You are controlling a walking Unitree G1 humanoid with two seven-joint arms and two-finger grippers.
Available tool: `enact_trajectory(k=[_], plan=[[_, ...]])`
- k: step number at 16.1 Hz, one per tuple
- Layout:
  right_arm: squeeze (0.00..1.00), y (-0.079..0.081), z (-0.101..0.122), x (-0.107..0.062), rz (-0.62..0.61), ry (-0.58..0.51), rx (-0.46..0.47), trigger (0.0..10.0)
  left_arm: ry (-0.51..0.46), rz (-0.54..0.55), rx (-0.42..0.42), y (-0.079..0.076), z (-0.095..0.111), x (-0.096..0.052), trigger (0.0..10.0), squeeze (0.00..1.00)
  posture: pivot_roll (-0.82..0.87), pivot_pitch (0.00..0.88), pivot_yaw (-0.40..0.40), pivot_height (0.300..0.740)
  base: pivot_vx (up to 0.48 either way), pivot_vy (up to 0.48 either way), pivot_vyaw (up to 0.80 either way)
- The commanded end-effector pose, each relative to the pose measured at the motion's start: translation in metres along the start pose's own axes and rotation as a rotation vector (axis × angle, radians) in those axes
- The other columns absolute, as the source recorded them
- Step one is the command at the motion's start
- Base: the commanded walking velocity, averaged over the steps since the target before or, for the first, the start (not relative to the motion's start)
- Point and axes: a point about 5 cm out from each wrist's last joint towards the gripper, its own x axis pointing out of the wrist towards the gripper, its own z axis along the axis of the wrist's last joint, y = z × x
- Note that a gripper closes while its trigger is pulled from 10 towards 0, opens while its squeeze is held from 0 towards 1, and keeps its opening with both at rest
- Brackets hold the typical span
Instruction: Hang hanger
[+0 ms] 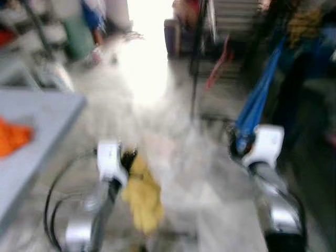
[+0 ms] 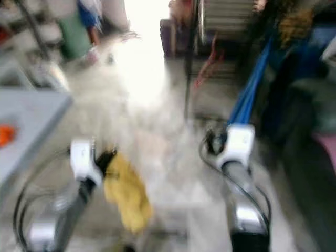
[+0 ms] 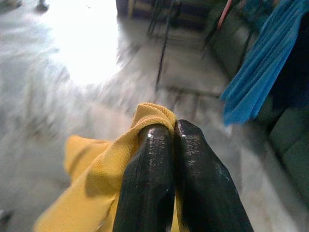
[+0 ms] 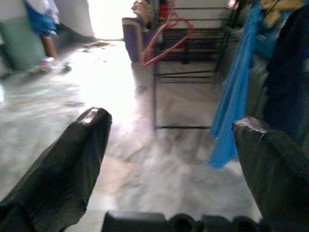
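— Left gripper [image 3: 174, 128]?
— Pressed tight together, with a fold of yellow cloth [image 3: 104, 174] pinched between the two glossy black fingers [image 3: 147, 179]. Woven, soft, crumpled; hanging below the gripper, above the pale marbled floor [image 3: 43, 111].

— Right gripper [image 4: 169, 121]?
— Spread wide, nothing between the matte black fingertips [image 4: 87, 130]. Held out over the floor, pointing toward the black metal rack [image 4: 188, 72].

— Hanger?
— Pink hanger [image 4: 166, 41], thin and wiry, triangular in outline, hung on the rack's upper part at its left post. Well apart from both grippers.

— Around the rack?
— Just beside it on the right, a long blue garment [image 4: 234, 92], draped and smooth, hanging straight down. Dark clothing further right of that. Left of the rack, a purple box-like thing [image 4: 135, 38], too blurred to name. Well to the left of the rack, some blue cloth near a green surface.

— Head cameras?
— Heavily smeared. Grey table edge [image 1: 42, 131] far left of the rack, with something orange [image 1: 13, 136] on it; shape not readable. Bright glare on the floor left of the rack.
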Motion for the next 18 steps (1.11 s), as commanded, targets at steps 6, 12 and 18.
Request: enact_trajectory(k=[6, 12, 18], plan=[[0.00, -0.002, 0.009, -0.008, -0.023, -0.040, 0.007, 10.0, -0.136, 0.014, 0.045, 0.016, 0.027, -0.005, 10.0, 0.00, 0.02, 0.007, -0.003, 0.740, 0.000, 0.000, 0.00], [0.00, 0.008, 0.006, -0.013, -0.004, -0.036, 0.017, 10.0, -0.158, -0.023, 0.030, 0.012, 0.030, 0.000, 10.0, 0.00, 0.02, 0.003, 0.007, 0.740, 0.148, 0.000, -0.26], [0.00, 0.005, 0.008, -0.011, -0.002, -0.042, 0.003, 10.0, -0.166, -0.027, 0.025, 0.011, 0.030, 0.002, 10.0, 0.00, 0.02, 0.004, 0.005, 0.740, 0.339, 0.000, 0.00]])
